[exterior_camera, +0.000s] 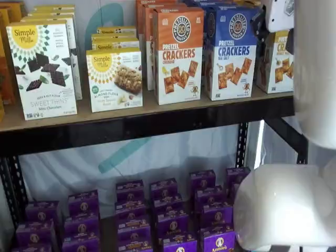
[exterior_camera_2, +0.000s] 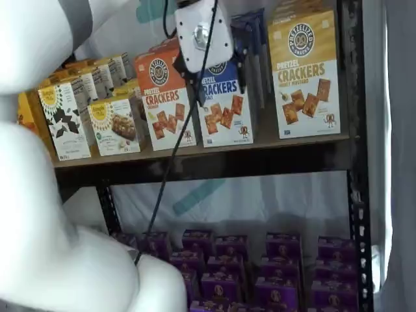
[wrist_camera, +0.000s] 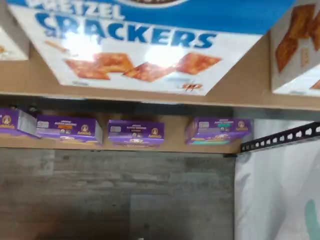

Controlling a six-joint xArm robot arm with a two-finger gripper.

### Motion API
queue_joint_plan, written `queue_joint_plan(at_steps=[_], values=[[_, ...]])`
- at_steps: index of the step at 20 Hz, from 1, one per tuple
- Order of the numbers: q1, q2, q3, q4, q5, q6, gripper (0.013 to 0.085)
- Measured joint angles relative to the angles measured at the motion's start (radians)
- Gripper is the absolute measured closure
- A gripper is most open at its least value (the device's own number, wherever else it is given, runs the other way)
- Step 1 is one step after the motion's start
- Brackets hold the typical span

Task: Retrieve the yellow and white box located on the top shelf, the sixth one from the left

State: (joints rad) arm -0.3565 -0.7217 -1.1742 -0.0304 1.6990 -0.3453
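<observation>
The yellow and white box stands upright at the right end of the top shelf. In a shelf view the arm partly hides it. My gripper hangs in front of the blue-topped cracker carton, to the left of the yellow box and apart from it. Its black fingers show a gap with the blue carton seen between them, and they hold nothing. Its white body also shows in a shelf view. The wrist view shows the blue carton close up above the shelf board.
An orange-topped cracker carton and white Simple Mills boxes stand further left on the top shelf. Several purple boxes fill the lower shelf. A black upright stands just right of the yellow box. My white arm covers the right side.
</observation>
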Motion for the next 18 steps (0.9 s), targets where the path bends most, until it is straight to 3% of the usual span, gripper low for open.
queue_joint_plan(at_steps=[11,18], values=[[-0.166,0.094,-0.080,0.078,-0.101,-0.146,0.0130],[-0.219,0.137,-0.138,0.118,-0.081,-0.194,0.0130]])
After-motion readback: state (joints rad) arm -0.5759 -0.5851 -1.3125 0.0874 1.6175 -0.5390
